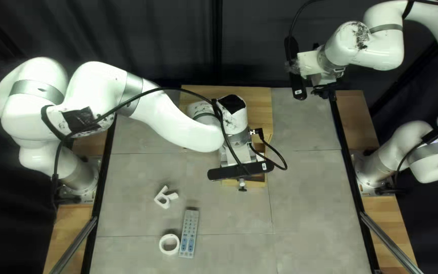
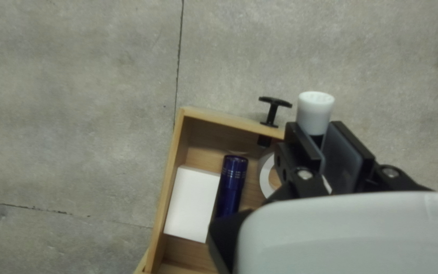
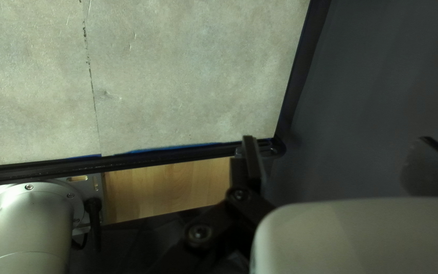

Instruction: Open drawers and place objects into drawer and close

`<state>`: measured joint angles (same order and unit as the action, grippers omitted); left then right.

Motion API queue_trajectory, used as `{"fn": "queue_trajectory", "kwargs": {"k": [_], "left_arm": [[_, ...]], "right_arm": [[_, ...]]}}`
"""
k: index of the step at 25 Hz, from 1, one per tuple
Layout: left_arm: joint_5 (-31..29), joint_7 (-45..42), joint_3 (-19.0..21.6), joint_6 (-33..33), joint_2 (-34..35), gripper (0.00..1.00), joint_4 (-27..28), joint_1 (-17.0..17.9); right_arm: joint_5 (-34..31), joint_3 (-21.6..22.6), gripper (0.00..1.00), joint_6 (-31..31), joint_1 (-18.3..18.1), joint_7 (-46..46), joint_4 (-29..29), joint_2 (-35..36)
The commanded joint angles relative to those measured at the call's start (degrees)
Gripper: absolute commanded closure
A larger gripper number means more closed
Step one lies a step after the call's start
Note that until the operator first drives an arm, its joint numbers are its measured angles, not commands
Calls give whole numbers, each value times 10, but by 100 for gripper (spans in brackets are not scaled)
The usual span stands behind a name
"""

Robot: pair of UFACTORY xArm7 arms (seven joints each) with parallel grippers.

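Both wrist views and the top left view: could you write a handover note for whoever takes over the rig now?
Left pincer: shut on a white-topped cylinder by the drawer's front.
Right pincer: open, empty, near the table's far edge.
Done: drawer open; white box, blue cylinder, white ring inside.
To do: place the held cylinder, then probably the remote, R-shaped piece and second ring on the table; close up.

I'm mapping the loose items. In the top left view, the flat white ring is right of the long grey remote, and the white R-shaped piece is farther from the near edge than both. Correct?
No: the top left view shows the ring left of the remote. The R-shaped piece is indeed farther from the near edge than both.
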<state>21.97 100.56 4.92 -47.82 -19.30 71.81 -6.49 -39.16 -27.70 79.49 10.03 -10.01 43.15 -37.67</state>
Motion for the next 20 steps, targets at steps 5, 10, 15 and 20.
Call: {"fn": "queue_trajectory", "kwargs": {"k": [5,10,15,20], "left_arm": [[-27,-30,-13,-11,-18,82,25,6],[-66,-84,-31,-28,-27,0,48,21],[-87,-125,-41,-31,-21,0,46,32],[-115,-176,-45,-40,2,0,36,54]], "right_arm": [[0,0,0,0,0,0,0,0],[0,0,0,0,0,0,0,0],[0,0,0,0,0,0,0,0],[0,0,0,0,0,0,0,0]]}}
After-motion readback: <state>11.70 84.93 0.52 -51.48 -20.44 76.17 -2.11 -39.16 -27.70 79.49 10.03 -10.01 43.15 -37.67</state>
